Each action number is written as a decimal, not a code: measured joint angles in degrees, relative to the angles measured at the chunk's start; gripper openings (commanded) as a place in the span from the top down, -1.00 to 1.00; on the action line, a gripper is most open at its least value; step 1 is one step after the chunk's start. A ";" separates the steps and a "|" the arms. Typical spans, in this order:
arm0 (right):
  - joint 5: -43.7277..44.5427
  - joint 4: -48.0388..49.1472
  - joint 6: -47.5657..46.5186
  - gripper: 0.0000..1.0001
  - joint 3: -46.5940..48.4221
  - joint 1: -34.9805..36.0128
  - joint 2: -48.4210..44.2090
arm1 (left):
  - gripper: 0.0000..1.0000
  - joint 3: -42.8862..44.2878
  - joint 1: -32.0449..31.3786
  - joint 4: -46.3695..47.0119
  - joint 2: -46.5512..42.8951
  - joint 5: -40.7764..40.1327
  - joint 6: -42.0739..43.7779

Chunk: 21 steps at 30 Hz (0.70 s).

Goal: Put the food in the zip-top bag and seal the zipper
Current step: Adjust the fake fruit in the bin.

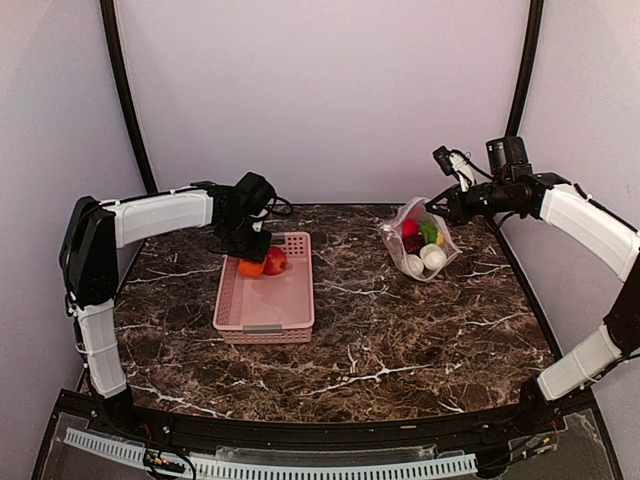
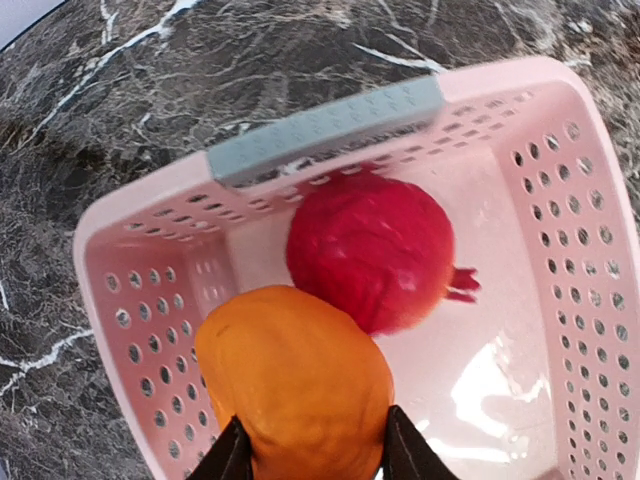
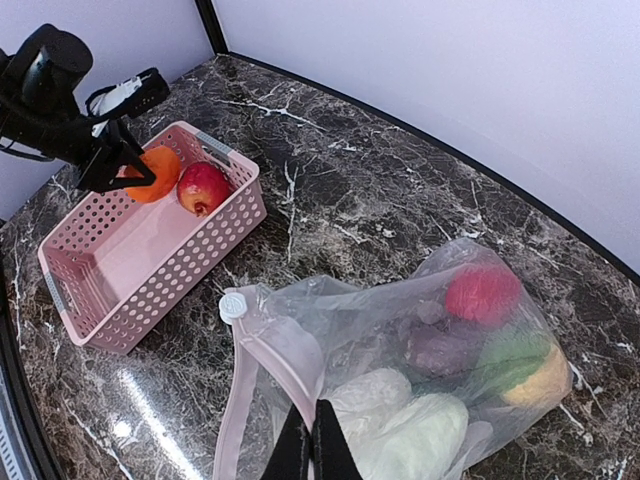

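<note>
Food sitting in two places: left gripper fingers clamping snugly on orange fruit over basket, red fruit lying beside it inside. Other pieces resting in bag at table's far right. Right gripper fingers pinching bag film near zipper, likely propping mouth for loading.

First fruit sits between the left gripper's fingers, over the basket. Second fruit lies in it just beyond the fingertips, touching the first. Right gripper's fingers pinch the zip-top bag; other food lies inside, ahead of them.
</note>
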 measured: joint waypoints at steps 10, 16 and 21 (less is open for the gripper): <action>-1.22 -0.09 0.28 1.00 0.20 0.00 0.37 | -0.03 -4.26 -12.94 -0.94 -1.60 3.98 -0.87; -1.90 -0.13 0.31 1.00 0.24 0.00 0.48 | -0.46 -7.13 -12.50 -1.90 -1.53 4.00 -1.66; -2.01 -0.15 0.28 1.00 0.24 0.00 0.48 | -0.68 -5.66 -13.03 -2.08 -2.19 3.37 -1.84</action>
